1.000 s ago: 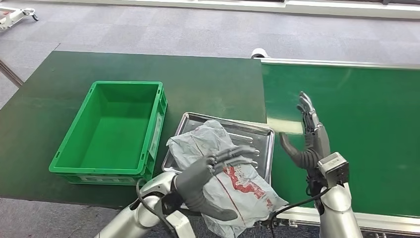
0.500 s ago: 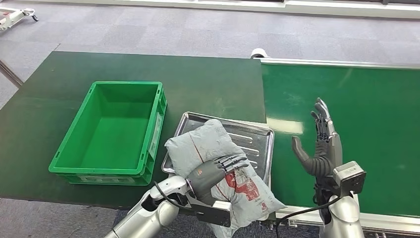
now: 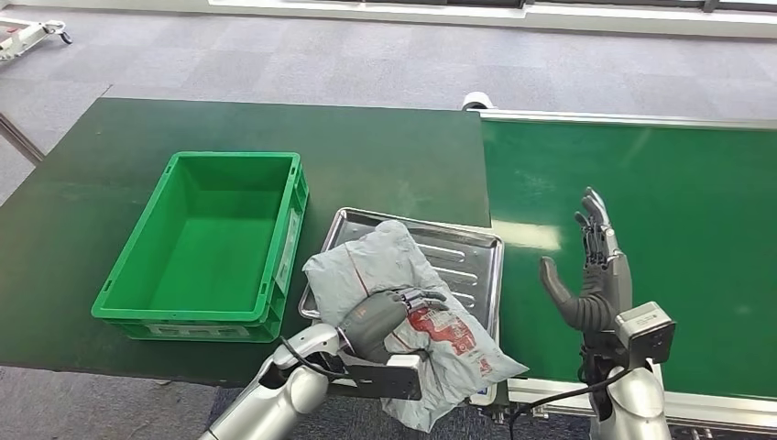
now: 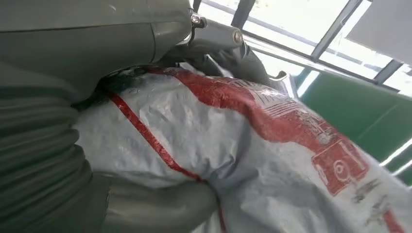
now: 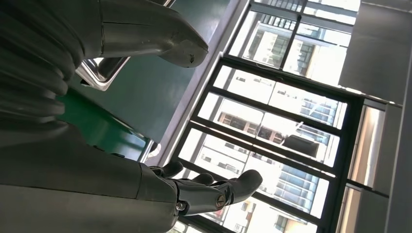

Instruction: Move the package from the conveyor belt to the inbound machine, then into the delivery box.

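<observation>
since a second ago the left hand has come down from a loose, spread-fingered reach over the grey parcel to a curled grip on its top, fingers folded over the red print, thumb under the bag in the wrist view. the parcel has bunched and shifted slightly toward 7 o'clock, its near end still hanging off the near edge of the metal tray. the right hand has drawn back toward 5 o'clock over the green belt, fingers apart and upright, holding nothing.
</observation>
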You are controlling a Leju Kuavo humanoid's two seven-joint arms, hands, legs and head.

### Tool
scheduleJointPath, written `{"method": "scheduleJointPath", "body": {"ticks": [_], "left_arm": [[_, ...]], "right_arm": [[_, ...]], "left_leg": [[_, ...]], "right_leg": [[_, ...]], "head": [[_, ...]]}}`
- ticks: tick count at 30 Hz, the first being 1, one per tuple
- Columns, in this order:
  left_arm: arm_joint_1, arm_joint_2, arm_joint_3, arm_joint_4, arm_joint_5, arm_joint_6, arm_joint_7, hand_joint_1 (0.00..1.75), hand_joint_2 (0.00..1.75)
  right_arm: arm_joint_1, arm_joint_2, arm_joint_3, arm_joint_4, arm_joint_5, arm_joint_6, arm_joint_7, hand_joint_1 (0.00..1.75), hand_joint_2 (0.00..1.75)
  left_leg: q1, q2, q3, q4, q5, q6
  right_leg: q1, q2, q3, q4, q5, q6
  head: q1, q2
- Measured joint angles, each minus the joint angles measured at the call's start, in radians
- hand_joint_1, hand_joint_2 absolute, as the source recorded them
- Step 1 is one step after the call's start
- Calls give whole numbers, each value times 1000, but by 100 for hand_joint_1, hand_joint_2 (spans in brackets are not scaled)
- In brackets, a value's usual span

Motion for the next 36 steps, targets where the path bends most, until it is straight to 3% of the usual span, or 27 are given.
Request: {"method": "scheduleJointPath", "body": {"ticks": [9, 15, 18, 22, 27, 36], "left_arm": [[41, 0, 49, -68, 246, -175, -207, 175, 175], [51, 0, 71, -103, 449, -252, -236, 175, 175], [58, -9, 105, -135, 597, -242, -238, 175, 175], [65, -34, 187, -180, 675, -130, -240, 175, 175], [81, -61, 268, -275, 706, 100, -240, 175, 175], [91, -64, 292, -487, 702, 468, -240, 175, 175]], "right_arm": [[1, 2, 0, 0, 4, -1, 14, 0, 175], [7, 2, 0, -2, 4, -1, 15, 0, 175], [19, 3, 0, -9, 10, -14, 13, 0, 175], [31, 5, -4, -16, 45, -65, -9, 0, 175], [30, 9, -10, -8, 81, -164, -49, 0, 175], [9, 9, -15, 94, 12, -284, -54, 0, 175]], "left_leg": [[0, -1, -1, 0, 0, 0], [0, -1, -2, 0, -1, 0], [0, -1, -3, 0, -1, 0], [0, 0, -3, 0, -1, 0], [0, 0, -4, 0, -1, 0], [0, 0, -5, 0, -1, 0]], "right_leg": [[0, 0, -1, 0, -1, 0], [0, 0, -2, 0, -2, 0], [0, 0, -3, 0, -2, 0], [0, 0, -3, 0, -2, 0], [0, 0, -4, 0, -2, 0], [0, 0, -5, 0, -2, 0]], "head": [[0, 0], [0, 0], [0, 0], [0, 0], [0, 0], [0, 0]]}}
